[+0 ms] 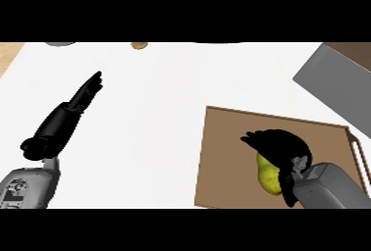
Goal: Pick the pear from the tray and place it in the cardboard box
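A yellow-green pear (270,176) lies on the brown tray (225,147) at the lower right of the head view. My right hand (279,144) is bent over the pear's top, its fingers reaching out past the fruit and hiding its upper part. My left hand (83,95) is held out flat at the left over the white counter, fingers straight and pointing away, with nothing in it. A grey box-like shape (337,81) juts in at the upper right; I cannot tell if it is the cardboard box.
The white counter (152,122) spreads between the two arms. A small brown object (139,45) and a grey rounded thing (62,43) sit at the counter's far edge. A tan strip (9,56) borders the counter at the upper left.
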`<state>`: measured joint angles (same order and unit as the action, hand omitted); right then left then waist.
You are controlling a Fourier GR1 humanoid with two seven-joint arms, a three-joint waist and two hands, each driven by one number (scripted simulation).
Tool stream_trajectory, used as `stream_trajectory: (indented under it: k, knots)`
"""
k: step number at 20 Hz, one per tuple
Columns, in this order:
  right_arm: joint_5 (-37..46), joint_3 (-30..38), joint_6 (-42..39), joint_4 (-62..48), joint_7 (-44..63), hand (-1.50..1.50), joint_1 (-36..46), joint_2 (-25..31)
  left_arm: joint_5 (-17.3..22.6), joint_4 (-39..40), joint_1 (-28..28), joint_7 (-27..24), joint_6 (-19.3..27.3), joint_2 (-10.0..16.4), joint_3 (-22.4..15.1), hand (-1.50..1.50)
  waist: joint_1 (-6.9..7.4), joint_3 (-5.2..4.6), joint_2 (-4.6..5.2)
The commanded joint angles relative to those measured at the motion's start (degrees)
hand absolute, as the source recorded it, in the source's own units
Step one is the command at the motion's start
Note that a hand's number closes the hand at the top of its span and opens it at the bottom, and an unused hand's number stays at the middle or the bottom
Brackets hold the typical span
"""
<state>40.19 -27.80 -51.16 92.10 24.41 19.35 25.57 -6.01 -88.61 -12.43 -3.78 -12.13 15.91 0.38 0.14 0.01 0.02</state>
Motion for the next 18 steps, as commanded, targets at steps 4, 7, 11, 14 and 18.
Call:
stream_trajectory:
  k: [4, 7, 11, 14, 18]
  knots:
    - [5.4, -3.3, 6.8, -1.3, -13.0, 1.5, -1.4, 1.9, -1.0, 1.4, -0.3, -2.0, -0.1, -1.4, 0.5, 0.0, -0.04, 0.01, 0.05]
    - [9.2, -4.1, 11.0, -2.8, -14.1, 1.5, 0.2, 0.1, 1.3, -5.5, 3.3, 1.2, -3.0, 0.6, 1.4, 0.0, 0.45, 0.02, -0.05]
    - [11.4, -2.2, 18.7, -5.7, -18.1, 1.5, 0.3, -1.2, -0.5, -1.5, 1.9, 0.2, -1.5, -1.0, 1.0, 0.0, 0.26, 0.02, 0.04]
    - [10.3, 3.4, 24.5, -16.4, -15.9, 1.5, 8.7, -9.4, -0.6, -2.0, 1.5, -0.2, -1.9, -1.5, -0.2, 0.0, 1.83, 0.08, 0.51]
    - [11.1, 8.7, 34.6, -23.7, -19.5, 1.5, 13.6, -11.5, -0.3, -1.0, -2.5, 2.1, -1.5, -1.8, 0.6, 0.0, 1.37, 0.08, 0.52]
